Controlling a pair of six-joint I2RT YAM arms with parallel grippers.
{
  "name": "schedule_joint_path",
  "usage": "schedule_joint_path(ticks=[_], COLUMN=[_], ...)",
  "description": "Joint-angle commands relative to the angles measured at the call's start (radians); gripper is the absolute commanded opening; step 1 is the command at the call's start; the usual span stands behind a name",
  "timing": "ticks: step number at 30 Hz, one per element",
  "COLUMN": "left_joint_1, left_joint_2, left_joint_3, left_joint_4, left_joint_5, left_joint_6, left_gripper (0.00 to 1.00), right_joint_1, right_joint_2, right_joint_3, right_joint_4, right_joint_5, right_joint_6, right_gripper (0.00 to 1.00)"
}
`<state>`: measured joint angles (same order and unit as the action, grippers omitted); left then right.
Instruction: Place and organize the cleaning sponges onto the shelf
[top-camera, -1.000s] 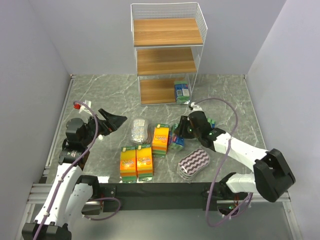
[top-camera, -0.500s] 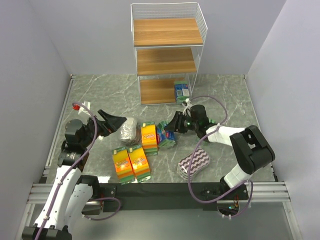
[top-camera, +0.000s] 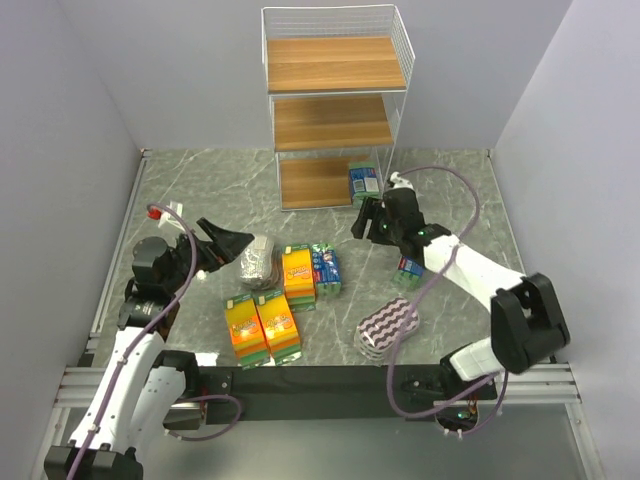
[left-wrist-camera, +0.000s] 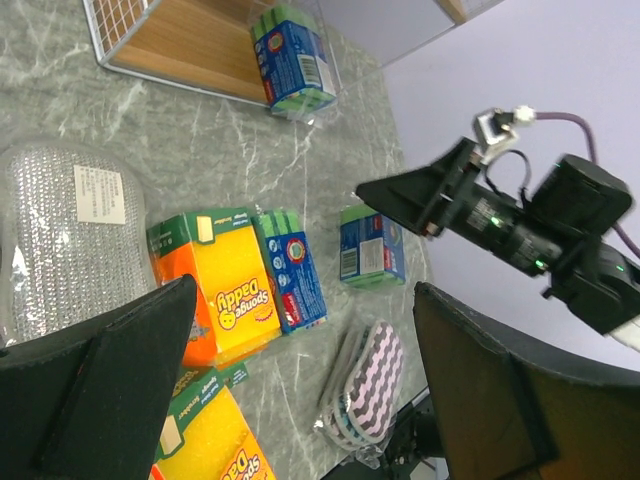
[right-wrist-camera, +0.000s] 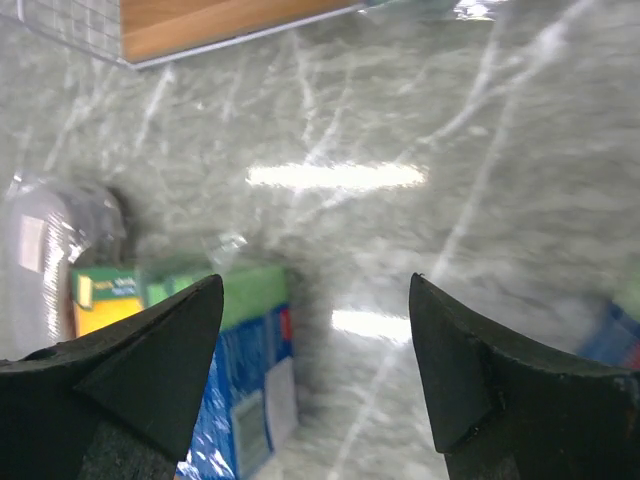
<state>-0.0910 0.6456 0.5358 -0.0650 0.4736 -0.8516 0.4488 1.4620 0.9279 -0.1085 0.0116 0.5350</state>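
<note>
Sponges are lying mostly on the desk (top-camera: 200, 190): three orange packs (top-camera: 279, 322), two blue-green packs (top-camera: 326, 270), a purple striped oval (top-camera: 388, 327) and a silvery oval (top-camera: 257, 262). A third blue-green pack (top-camera: 364, 183) is standing at the lower right corner of the shelf (top-camera: 335, 65). The left claw (top-camera: 225, 243) is gaping empty beside the silvery oval. The right claw (top-camera: 368, 220) is wide open but closing, gripping nothing.

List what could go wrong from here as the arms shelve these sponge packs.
1. The open right gripper hovers close to the blue pack standing at the shelf's bottom front corner; a careless move might topple it.
2. A second blue pack lies partly beneath the right arm; a sweep could drag it.
3. An orange pack and a third blue pack lie side by side; grabbing one may catch both.
</note>
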Motion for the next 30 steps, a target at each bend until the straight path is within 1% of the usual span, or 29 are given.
schedule_joint_path(ticks=[1, 2, 4, 7, 9, 14, 17, 19, 20, 22, 23, 24, 26, 27, 30], left_joint_1=[0.0, 0.0, 0.0, 0.0, 0.0, 0.0, 0.0, 0.0, 0.0, 0.0, 0.0, 0.0, 0.0, 0.0, 0.0], left_joint_2=[0.003, 0.005, 0.006, 0.009, 0.011, -0.014, -0.032, -0.037, -0.04, -0.038, -0.038, -0.037, -0.032, -0.031, -0.024], left_joint_3=[-0.007, -0.007, -0.005, -0.008, -0.01, 0.01, 0.021, 0.021, 0.021, 0.02, 0.018, 0.018, 0.015, 0.015, 0.013], left_joint_4=[0.05, 0.05, 0.051, 0.057, 0.059, 0.024, -0.01, -0.019, -0.021, -0.018, -0.016, -0.013, -0.007, -0.003, 0.007], left_joint_5=[0.007, 0.005, 0.007, 0.011, 0.014, 0.002, -0.013, -0.016, -0.015, -0.016, -0.013, -0.01, -0.01, -0.009, -0.004], left_joint_6=[0.003, 0.005, 0.005, -0.001, -0.006, 0.008, 0.028, 0.029, 0.031, 0.029, 0.029, 0.026, 0.026, 0.023, 0.019], left_gripper=[0.96, 0.96, 0.96, 0.96, 0.96, 0.96, 0.97, 0.96, 0.97, 0.97, 0.96, 0.96, 0.96, 0.96, 0.96], right_joint_1=[0.045, 0.086, 0.117, 0.168, 0.175, 0.174, 0.176, 0.177, 0.176, 0.176, 0.176, 0.174, 0.172, 0.172, 0.166], right_joint_2=[-0.106, -0.127, -0.132, -0.1, -0.057, 0.061, 0.102, 0.119, 0.13, 0.136, 0.135, 0.133, 0.138, 0.142, 0.173], right_joint_3=[-0.027, -0.027, -0.023, -0.005, 0.008, 0.041, 0.051, 0.055, 0.064, 0.071, 0.075, 0.084, 0.097, 0.11, 0.13], right_joint_4=[-0.068, -0.069, -0.085, -0.103, -0.094, -0.083, -0.08, -0.086, -0.117, -0.149, -0.169, -0.212, -0.256, -0.296, -0.344], right_joint_5=[0.038, 0.025, -0.009, -0.009, -0.009, -0.076, -0.107, -0.099, -0.04, 0.02, 0.071, 0.158, 0.235, 0.298, 0.358], right_joint_6=[-0.078, -0.096, -0.112, -0.125, -0.124, -0.132, -0.133, -0.13, -0.122, -0.098, -0.083, -0.067, -0.04, -0.03, -0.012], right_gripper=[0.77, 0.77, 0.74, 0.73, 0.73, 0.73, 0.72, 0.71, 0.71, 0.71, 0.71, 0.71, 0.71, 0.71, 0.72])
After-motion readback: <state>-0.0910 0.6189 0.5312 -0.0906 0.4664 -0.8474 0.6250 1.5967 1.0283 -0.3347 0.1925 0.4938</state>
